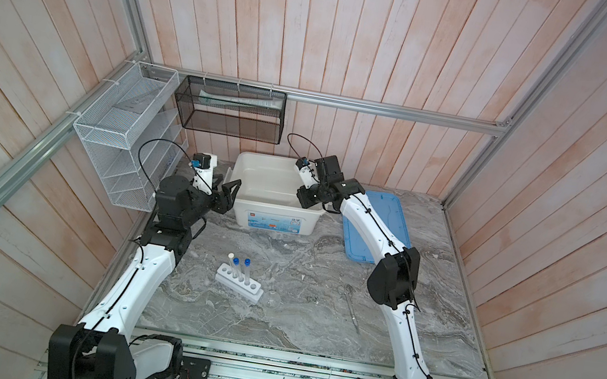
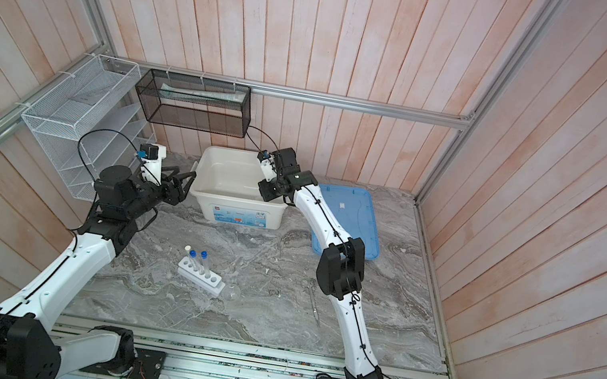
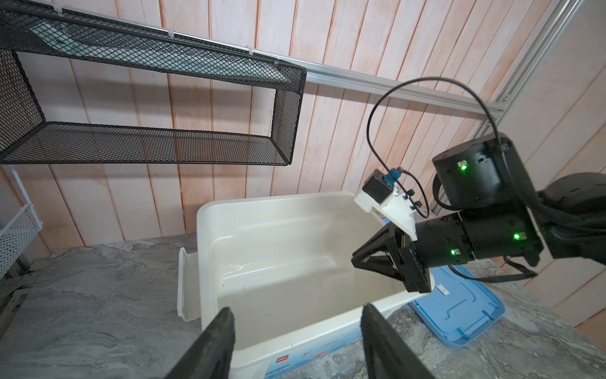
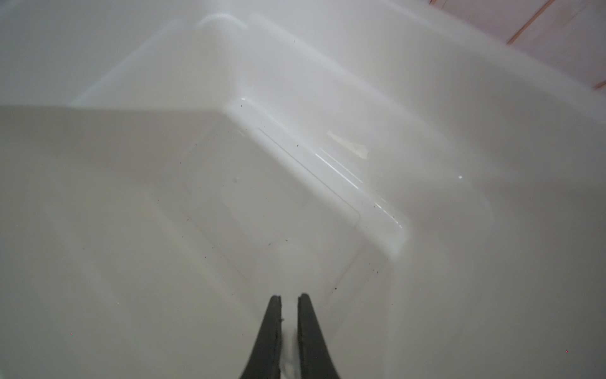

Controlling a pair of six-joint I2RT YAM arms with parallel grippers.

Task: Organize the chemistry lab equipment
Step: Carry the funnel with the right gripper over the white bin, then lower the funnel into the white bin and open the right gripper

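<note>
A: Where are the grippers?

B: Both are up at the white bin (image 1: 276, 213). The right gripper (image 4: 289, 311) hangs inside it, jaws drawn almost together with something between them. The left gripper (image 3: 296, 338) sits just outside the bin's left end, jaws wide apart and empty.

A: And the lab gear?

B: All of it is out on the marble tabletop (image 1: 291, 323), well apart from both grippers. Three capped tubes (image 1: 237, 268) stand in the white six-hole rack (image 1: 252, 291). The small round flask (image 1: 273, 298) lies just beside the rack's end, and the slim metal spatula (image 1: 352, 311) lies flat nearer the right arm.

A: How would they handle?

B: The flask worries me most. It looks light, clear and round, so likely fragile and quick to roll or slip; take it gently at the neck. The spatula should be stiff, but it lies thin and flat — pinch across its middle, coming straight down. The rack looks rigid — grip across its narrow width and keep it level, so no tube tips.
</note>
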